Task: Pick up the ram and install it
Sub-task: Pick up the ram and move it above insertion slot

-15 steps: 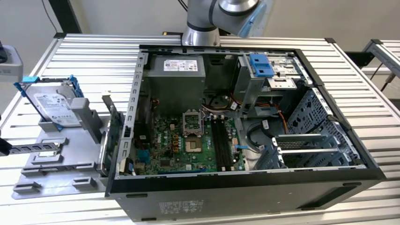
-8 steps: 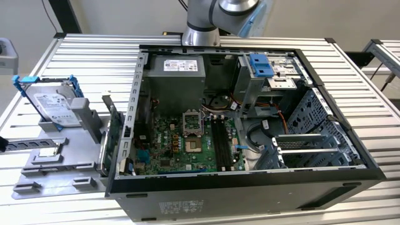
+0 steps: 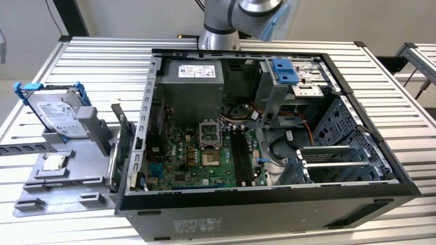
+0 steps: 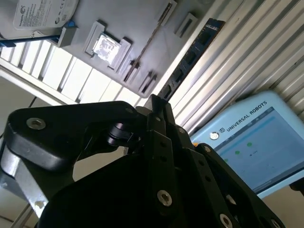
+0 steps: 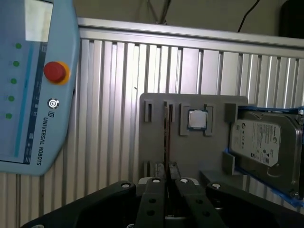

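The ram (image 3: 24, 148) is a slim dark stick held in my gripper, up above the slatted table. In the second wrist view the ram (image 4: 194, 53) sticks out from my gripper's fingertips. My gripper (image 5: 167, 167) is high above the table with its black fingers together and the ram between them. The arm (image 3: 221, 23) stands at the back of the open computer case (image 3: 381, 189). The long black memory slots (image 3: 242, 150) on the motherboard have no stick in them.
The tray carries a hard drive (image 3: 60, 115) in a blue frame, a square silver processor chip (image 5: 197, 118) and a green card (image 3: 126, 148) standing on edge. A teach pendant (image 5: 33, 85) lies on the table beside the tray. Cables and drive cages crowd the case's right half.
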Tool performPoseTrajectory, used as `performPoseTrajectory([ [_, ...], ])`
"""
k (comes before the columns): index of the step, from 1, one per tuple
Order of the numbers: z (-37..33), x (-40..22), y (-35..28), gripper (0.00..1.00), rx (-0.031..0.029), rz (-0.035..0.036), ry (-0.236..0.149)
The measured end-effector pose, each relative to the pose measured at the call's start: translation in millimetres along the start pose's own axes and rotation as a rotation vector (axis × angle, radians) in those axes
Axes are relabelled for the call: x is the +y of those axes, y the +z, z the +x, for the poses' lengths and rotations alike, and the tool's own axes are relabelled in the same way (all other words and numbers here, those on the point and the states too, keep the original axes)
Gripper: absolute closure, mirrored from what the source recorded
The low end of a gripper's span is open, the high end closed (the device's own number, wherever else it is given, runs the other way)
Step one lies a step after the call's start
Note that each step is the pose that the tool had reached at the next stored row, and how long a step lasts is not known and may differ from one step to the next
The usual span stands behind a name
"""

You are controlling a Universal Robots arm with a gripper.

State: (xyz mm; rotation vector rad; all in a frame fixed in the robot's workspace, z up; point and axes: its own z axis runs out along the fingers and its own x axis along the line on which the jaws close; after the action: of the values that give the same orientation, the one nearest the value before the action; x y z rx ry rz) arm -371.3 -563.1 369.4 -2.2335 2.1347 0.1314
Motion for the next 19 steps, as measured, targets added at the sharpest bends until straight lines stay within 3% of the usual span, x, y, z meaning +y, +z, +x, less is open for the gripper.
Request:
performPoseTrajectory([
  [11,-3.6,0.9,-38.0,1.0,0.0,0.0,0.0],
  [19,-5.9,1.5,-61.6,1.0,0.0,0.0001,0.0],
])
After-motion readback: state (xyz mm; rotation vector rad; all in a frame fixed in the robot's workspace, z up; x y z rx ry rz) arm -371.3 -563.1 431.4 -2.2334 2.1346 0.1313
